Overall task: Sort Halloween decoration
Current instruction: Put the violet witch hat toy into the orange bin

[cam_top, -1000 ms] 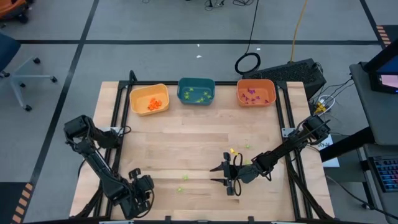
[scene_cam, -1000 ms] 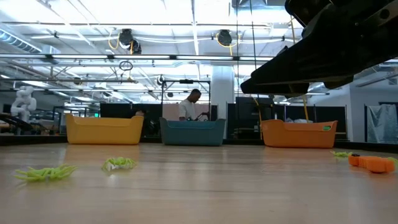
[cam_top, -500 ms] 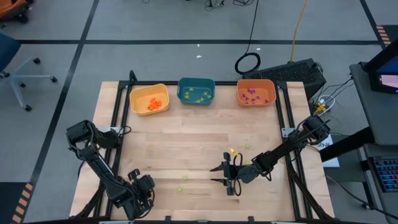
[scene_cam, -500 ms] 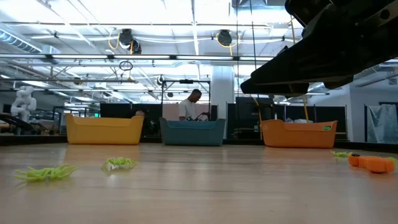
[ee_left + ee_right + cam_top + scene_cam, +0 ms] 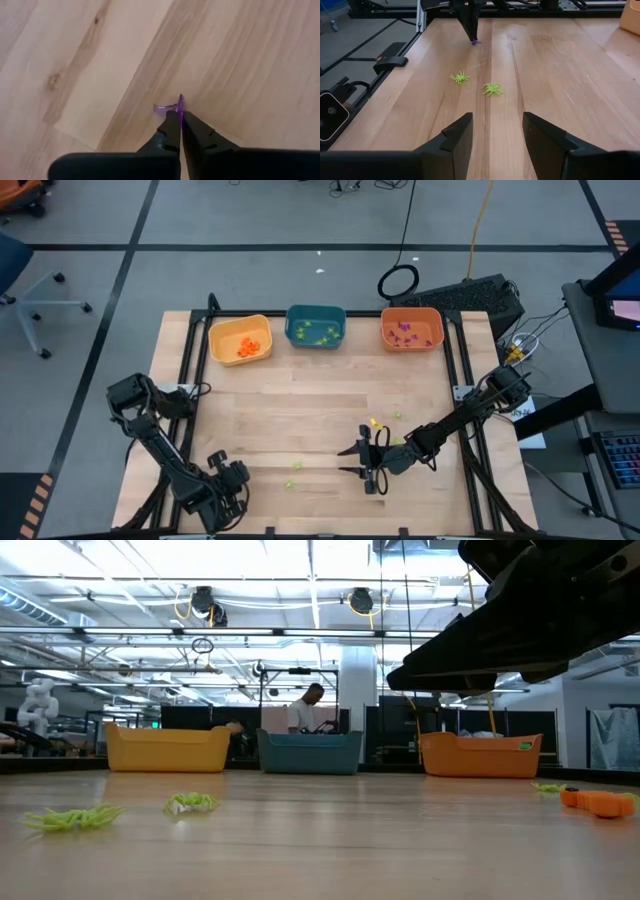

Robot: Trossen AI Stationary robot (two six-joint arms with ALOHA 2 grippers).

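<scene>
A purple trinket (image 5: 168, 107) lies on the tabletop (image 5: 330, 405) at the lower left of the high view, clamped between the tips of the left pincer (image 5: 179, 119). Two light-green spiders (image 5: 492, 89) lie at lower centre. Right of them, the right pincer (image 5: 362, 461) hovers, fingers apart, holding nothing.

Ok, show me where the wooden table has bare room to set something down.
Widest bare patch: the wooden table between the row of yellow bin, teal bin and orange bin and the two arms. Crowded along the near side: left gripper shut on a purple trinket, green spider trinkets, open right gripper.
</scene>
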